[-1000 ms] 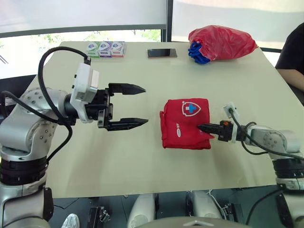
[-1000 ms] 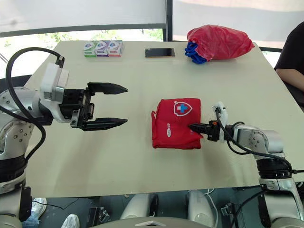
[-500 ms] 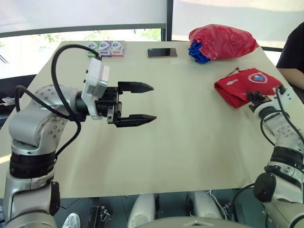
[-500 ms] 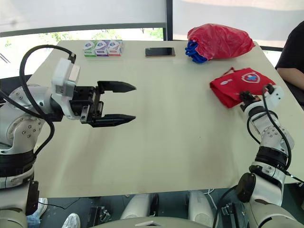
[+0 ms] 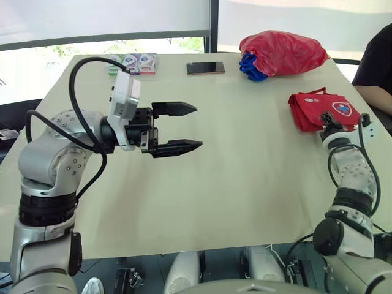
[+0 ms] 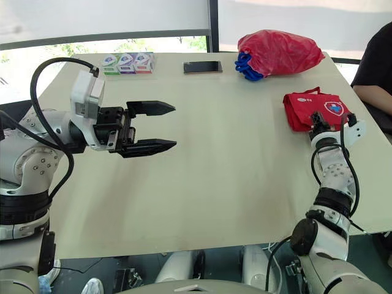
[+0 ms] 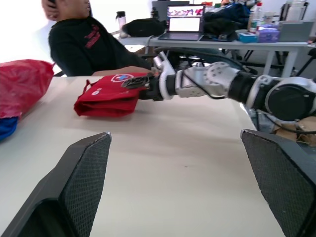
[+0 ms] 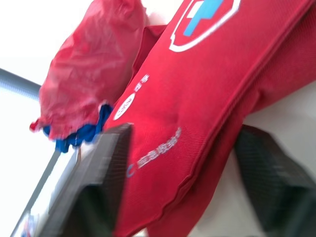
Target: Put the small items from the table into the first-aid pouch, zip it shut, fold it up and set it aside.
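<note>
- Stretching under both arms, the table (image 5: 245, 184) is carrying what looks like a nearly finished job.
- Person (image 7: 89, 44) is sitting beyond the table's right edge. The left wrist view is taking in a torso and a laptop (image 7: 186, 23) behind, where the head views are catching a dark sleeve.
- Red bag (image 5: 282, 52) is lying at the far edge.
- Pouch (image 5: 318, 111) is lying folded near the right edge, seemingly set aside; its zip is hidden.
- Left gripper (image 5: 197, 127) is hovering mid-table, spread wide, holding nothing.
- Right gripper (image 5: 329, 125) is resting at the pouch's near edge. It is already opening to let go, and that is probably all that is left.
- Phone (image 5: 205, 67) and three packets (image 5: 133, 62) are sitting along the far edge, well apart from the pouch.
</note>
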Controlling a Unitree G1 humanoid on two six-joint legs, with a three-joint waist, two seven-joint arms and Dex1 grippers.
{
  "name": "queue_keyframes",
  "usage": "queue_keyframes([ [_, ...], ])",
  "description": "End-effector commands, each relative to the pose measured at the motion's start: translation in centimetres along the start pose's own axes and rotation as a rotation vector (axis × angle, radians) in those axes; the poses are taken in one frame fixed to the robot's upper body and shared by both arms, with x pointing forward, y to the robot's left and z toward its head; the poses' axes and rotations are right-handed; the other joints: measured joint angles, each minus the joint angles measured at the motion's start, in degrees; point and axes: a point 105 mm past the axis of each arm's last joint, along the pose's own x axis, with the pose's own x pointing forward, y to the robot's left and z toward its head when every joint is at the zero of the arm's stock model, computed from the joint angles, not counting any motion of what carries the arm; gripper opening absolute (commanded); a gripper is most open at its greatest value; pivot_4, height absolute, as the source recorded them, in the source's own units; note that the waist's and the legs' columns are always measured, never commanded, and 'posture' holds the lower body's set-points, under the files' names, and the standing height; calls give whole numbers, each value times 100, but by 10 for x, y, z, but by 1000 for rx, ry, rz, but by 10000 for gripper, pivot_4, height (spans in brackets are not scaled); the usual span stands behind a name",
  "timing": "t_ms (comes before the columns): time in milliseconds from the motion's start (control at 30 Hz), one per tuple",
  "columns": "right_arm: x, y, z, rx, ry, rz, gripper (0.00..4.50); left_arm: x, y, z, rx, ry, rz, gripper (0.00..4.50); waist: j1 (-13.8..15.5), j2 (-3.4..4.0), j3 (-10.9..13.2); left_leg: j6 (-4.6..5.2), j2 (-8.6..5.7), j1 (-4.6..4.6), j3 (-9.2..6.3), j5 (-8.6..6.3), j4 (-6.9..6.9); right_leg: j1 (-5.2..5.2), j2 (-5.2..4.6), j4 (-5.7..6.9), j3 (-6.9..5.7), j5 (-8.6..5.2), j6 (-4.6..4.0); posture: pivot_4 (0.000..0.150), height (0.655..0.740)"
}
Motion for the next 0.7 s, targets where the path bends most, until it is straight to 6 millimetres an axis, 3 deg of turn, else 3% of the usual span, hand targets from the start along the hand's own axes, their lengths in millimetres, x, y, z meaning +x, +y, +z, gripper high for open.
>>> queue_keyframes([
  [33,-26,17,14,-141,19,105,43820,-7,7,-9,4,12,91,45000,0,2,0,2,0,-1,1,-1,0,-1,0,-3,1,0,0,1500,7400],
  [233,-95,25,-15,-649,266,414,43820,-22,-7,-55,-87,66,224,45000,-1,6,0,28,4,8,7,-16,-7,3,-2,-21,9,-1,0,1500,7400],
  [400,-145,21,-19,-941,382,667,43820,-44,-32,-81,-100,122,314,45000,-6,-3,-2,28,15,29,13,-18,-10,16,1,-21,12,-2,1,1500,7400],
  [500,-161,13,-18,-1091,450,768,43820,-58,-44,-96,-113,165,381,45000,26,-10,-2,30,14,31,20,-20,-14,18,-5,-29,15,-2,0,1500,7400],
  [700,-168,8,-10,-1127,515,870,43820,-75,-59,-123,-139,228,464,45000,133,-18,-4,31,15,35,21,-21,-12,19,-14,-30,11,-3,-3,1500,7400],
])
